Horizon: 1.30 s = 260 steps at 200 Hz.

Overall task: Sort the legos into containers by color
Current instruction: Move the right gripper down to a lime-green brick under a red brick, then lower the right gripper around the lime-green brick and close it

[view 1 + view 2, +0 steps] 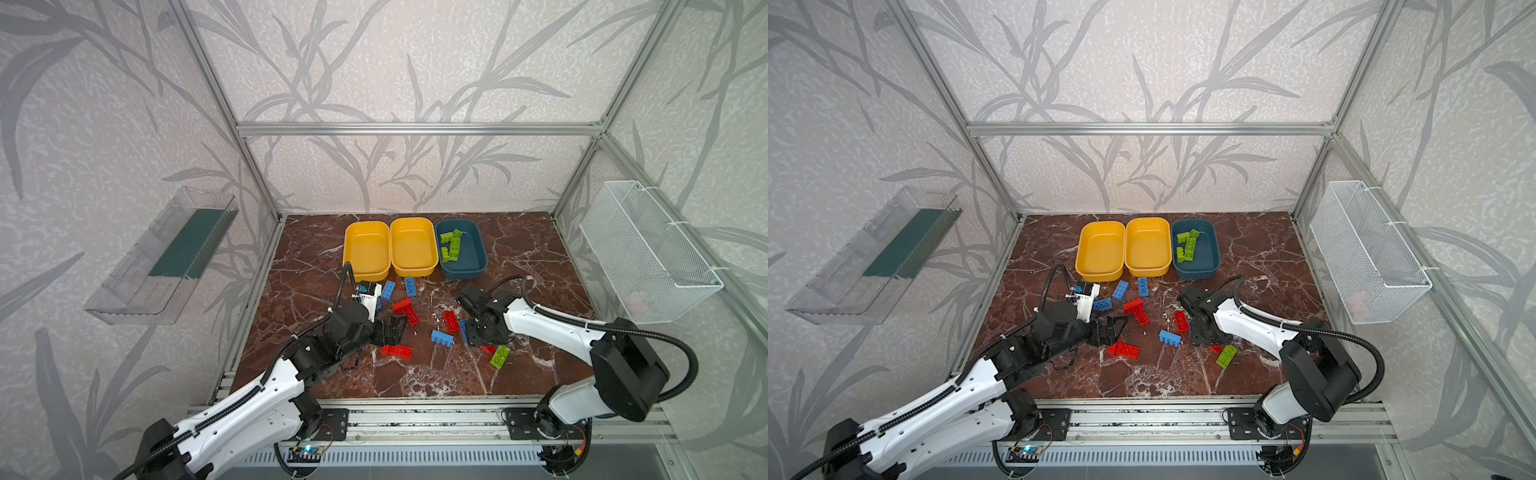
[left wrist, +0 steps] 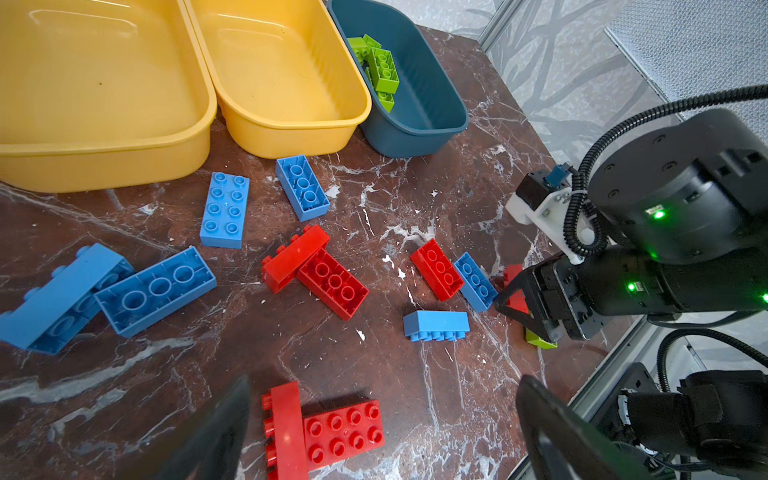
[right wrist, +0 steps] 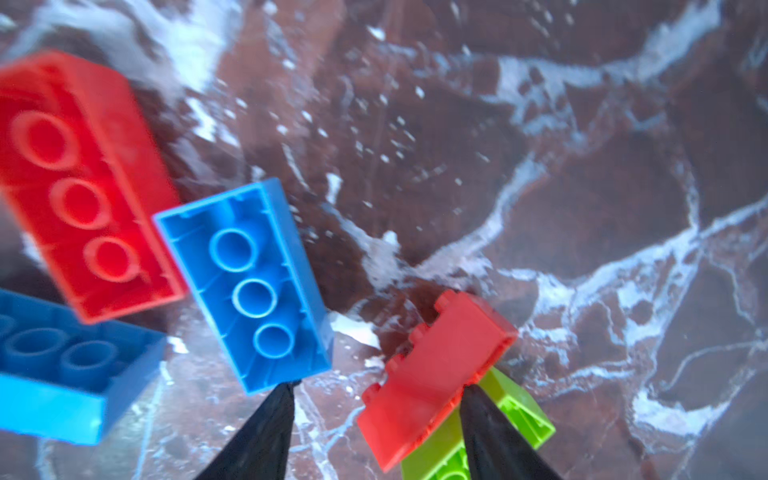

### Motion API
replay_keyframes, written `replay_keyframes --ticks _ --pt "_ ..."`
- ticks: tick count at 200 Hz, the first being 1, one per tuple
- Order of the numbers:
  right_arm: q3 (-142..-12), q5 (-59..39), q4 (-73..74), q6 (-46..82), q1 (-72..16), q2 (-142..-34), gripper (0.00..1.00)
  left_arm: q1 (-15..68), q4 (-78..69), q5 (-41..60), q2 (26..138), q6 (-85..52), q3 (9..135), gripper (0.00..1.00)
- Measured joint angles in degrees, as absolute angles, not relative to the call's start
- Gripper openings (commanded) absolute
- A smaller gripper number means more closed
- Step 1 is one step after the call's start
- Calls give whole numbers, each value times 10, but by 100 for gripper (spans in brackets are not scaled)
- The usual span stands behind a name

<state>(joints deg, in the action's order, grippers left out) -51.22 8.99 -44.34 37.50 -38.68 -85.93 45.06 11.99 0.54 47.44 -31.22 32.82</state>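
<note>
Claws: left claw (image 2: pixel 384 386) spread wide and empty, over a red pair (image 2: pixel 324 432) at lower centre of its wrist view. Right claw (image 3: pixel 378 386) half-spread, straddling a red brick (image 3: pixel 432 374) that leans on a green brick (image 3: pixel 515 411); not clamped.
Counter (image 1: pixel 519 257): brown marble.
Containers, upper centre in both top views: outer yellow tub (image 1: pixel 368 249) and middle yellow tub (image 1: pixel 412 245), both empty; teal tub (image 1: pixel 471 253) holding green legos (image 1: pixel 453 245).
Loose legos (image 1: pixel 411 316): blue and red, mid-counter.
Handling, judged: light, rigid, slick plastic. Pinch across the plain long walls, clear of studs. Edge-standing pieces likely topple.
</note>
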Motion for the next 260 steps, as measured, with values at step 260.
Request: replay_keyframes --ticks 260 --pt "-315 123 -402 529 -362 -637 68 451 103 21 502 -310 328 99"
